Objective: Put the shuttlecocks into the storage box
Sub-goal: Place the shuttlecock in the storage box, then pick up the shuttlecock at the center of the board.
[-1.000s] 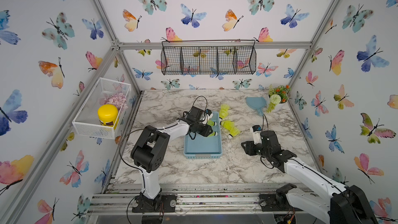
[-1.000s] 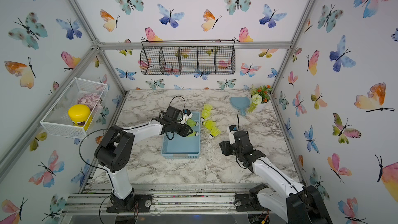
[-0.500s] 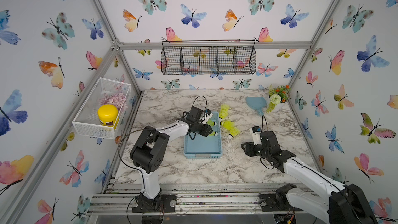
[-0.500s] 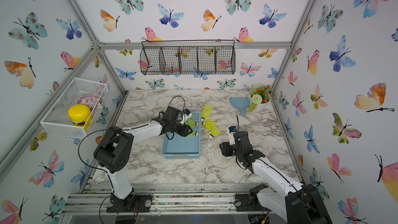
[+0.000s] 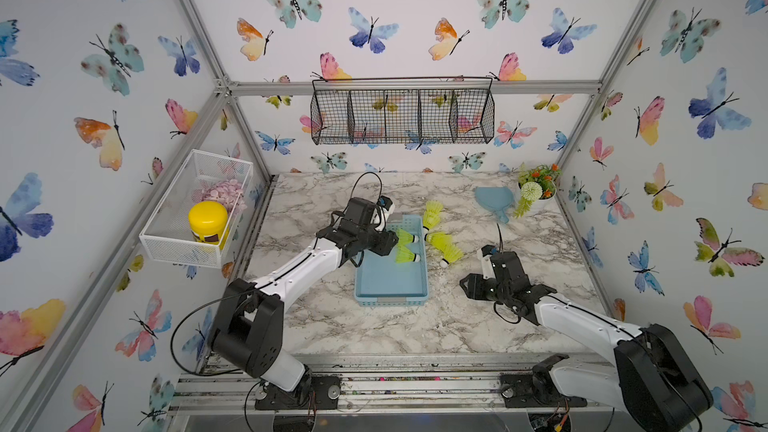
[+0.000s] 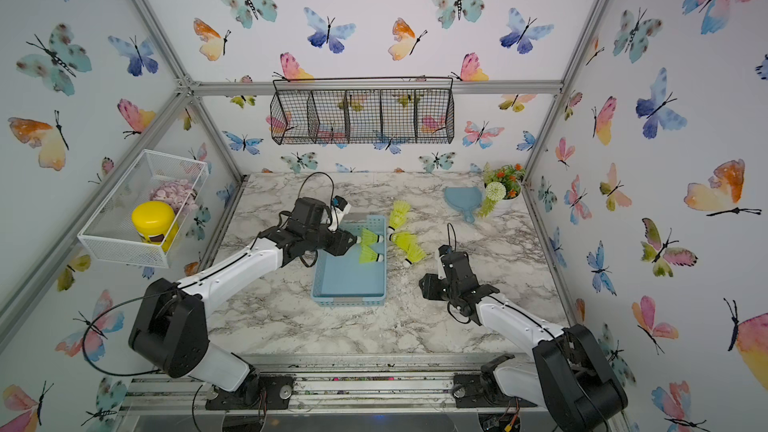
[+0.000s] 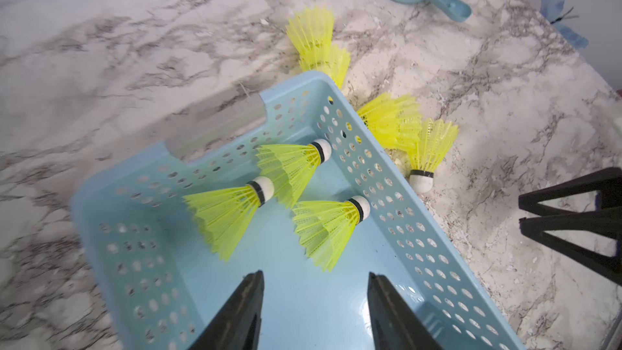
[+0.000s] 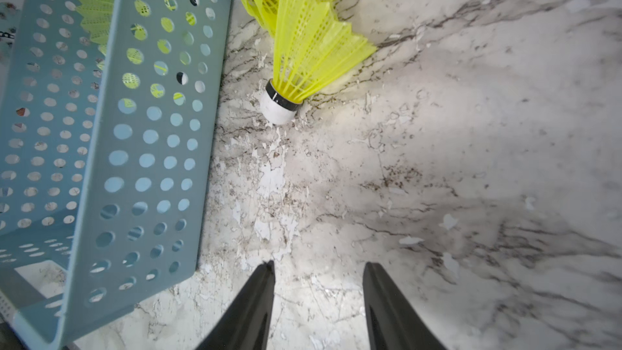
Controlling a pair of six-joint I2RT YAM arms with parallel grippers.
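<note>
The left gripper [image 7: 314,276] is held over the storage box [image 7: 134,257], jaws spread, nothing between them. Three shuttlecocks [image 7: 232,210] are seen lying on the box floor just ahead of its tips, their white ends turned away from it. The jaws are set wider than a second ago. A release into the box is judged to have just been made, so one more piece is counted as stowed. The arm has drawn back toward the box's left side from the earlier frames.

Several more are left on the worktop [image 8: 471,163], just past the box wall from this gripper.

The right gripper [image 8: 318,265] is held low over bare worktop, jaws apart and empty, scarcely shifted. The nearest shuttlecock [image 8: 309,48] lies ahead of its tips, untouched, beside the box's outer wall. It is judged the likely next pick.
</note>
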